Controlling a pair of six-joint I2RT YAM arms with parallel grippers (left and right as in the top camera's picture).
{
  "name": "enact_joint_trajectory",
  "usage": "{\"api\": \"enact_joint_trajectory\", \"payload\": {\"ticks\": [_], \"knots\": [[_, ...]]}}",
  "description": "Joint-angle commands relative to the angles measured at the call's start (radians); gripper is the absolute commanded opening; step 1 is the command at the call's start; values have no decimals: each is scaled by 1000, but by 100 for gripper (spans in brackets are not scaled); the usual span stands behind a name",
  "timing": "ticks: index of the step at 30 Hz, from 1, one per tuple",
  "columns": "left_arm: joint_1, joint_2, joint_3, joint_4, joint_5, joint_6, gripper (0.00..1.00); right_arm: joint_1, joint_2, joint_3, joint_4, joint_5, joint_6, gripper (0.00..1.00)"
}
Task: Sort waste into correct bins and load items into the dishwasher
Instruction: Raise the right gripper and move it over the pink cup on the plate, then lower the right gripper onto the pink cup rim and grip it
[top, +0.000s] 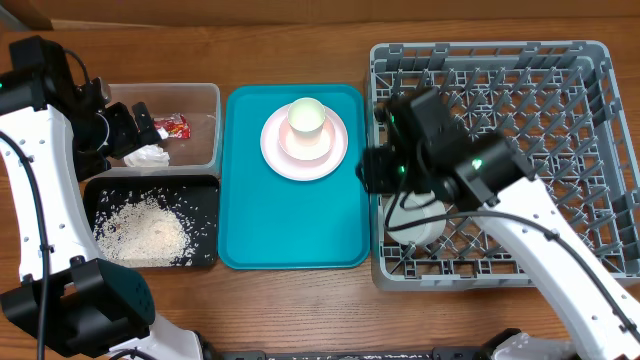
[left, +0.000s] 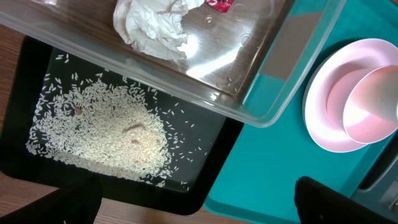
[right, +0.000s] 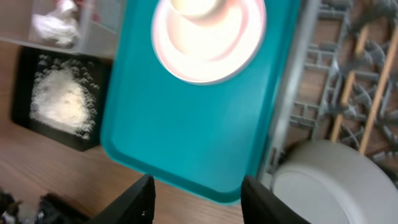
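A crumpled white napkin (top: 148, 155) and a red wrapper (top: 172, 127) lie in the clear tub (top: 205, 95). Loose rice (top: 145, 228) is heaped in the black tray (top: 205, 195). On the teal tray (top: 290, 230) a white cup (top: 307, 115) stands on the pink plate (top: 330, 155). One white bowl (right: 329, 186) sits upside down in the grey dish rack (top: 600, 110), and two chopsticks (right: 348, 81) lie across its grid. My left gripper (left: 193, 205) hangs open over the clear tub. Above the teal tray's edge beside the rack, my right gripper (right: 199, 202) is open and holds nothing.
The rack's left wall (right: 292, 93) runs close along the teal tray. Bare wooden table (right: 56, 168) shows in front of the trays. My left arm (top: 40, 150) stands at the table's left edge, and my right arm (top: 520, 210) reaches across the rack.
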Motion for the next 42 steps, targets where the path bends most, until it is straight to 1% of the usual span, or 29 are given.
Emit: {"api": "enact_joint_trajectory", "payload": {"ticks": [1, 4, 5, 8, 9, 12, 15, 19, 24, 33, 42], "knots": [[3, -4, 17, 1, -6, -3, 100, 15, 100, 150, -20, -33, -82, 39], [3, -4, 17, 1, -6, -3, 100, 51, 174, 175, 19, -44, -83, 21], [3, -4, 17, 1, -6, -3, 100, 66, 194, 174, 34, -43, -82, 18], [3, -4, 17, 1, -6, -3, 100, 121, 261, 174, 77, -42, -80, 10], [3, -4, 17, 1, -5, -3, 100, 141, 288, 174, 97, -42, -80, 10], [3, -4, 17, 1, -6, -3, 100, 192, 369, 173, 163, -14, -79, 4], [3, -4, 17, 1, -6, -3, 100, 221, 442, 173, 214, 69, -64, 4], [3, -4, 17, 1, -6, -4, 100, 238, 529, 173, 251, 191, 8, 4], [3, -4, 17, 1, -5, -4, 100, 237, 611, 172, 292, 261, 15, 4], [3, -4, 17, 1, -5, -3, 100, 238, 674, 164, 353, 273, 16, 4], [3, -4, 17, 1, -6, -4, 100, 237, 679, 119, 405, 273, 16, 4]]}}
